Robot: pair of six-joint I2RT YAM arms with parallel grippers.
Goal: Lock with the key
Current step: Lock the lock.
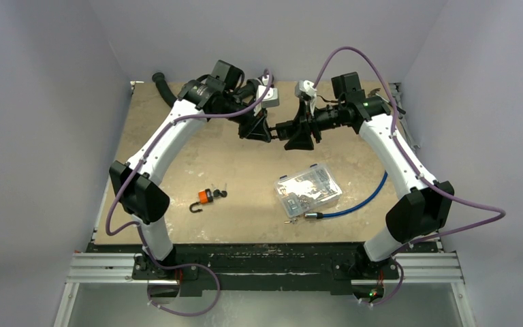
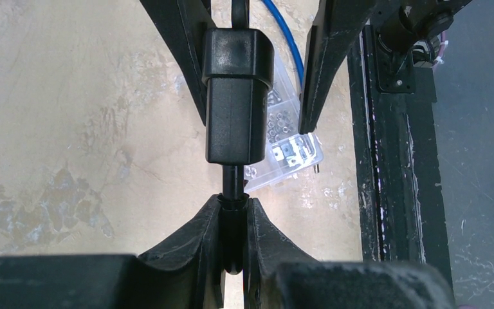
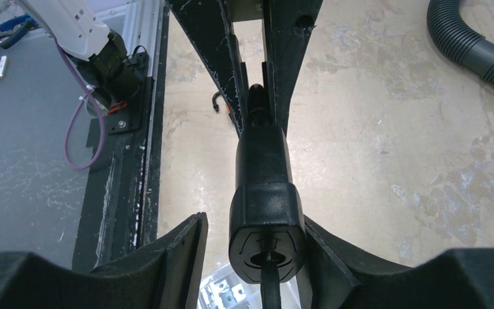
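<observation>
A black cylinder lock (image 1: 280, 127) is held in the air at the back middle of the table, between both grippers. My left gripper (image 1: 265, 133) is shut on the thin black pin at one end of the lock (image 2: 235, 193). My right gripper (image 1: 295, 131) stands open around the thick lock body (image 3: 264, 193); its right finger touches the body and its left finger (image 3: 186, 238) stands off with a gap. A dark key (image 3: 270, 283) sticks out of the keyhole in the end face. The lock body also shows in the left wrist view (image 2: 237, 96).
An orange padlock (image 1: 205, 197) with an open shackle and small keys (image 1: 222, 193) lies at the front left. A clear plastic parts box (image 1: 308, 189) and a blue cable (image 1: 361, 203) lie at the front right. A black corrugated hose (image 1: 163, 87) lies at the back left.
</observation>
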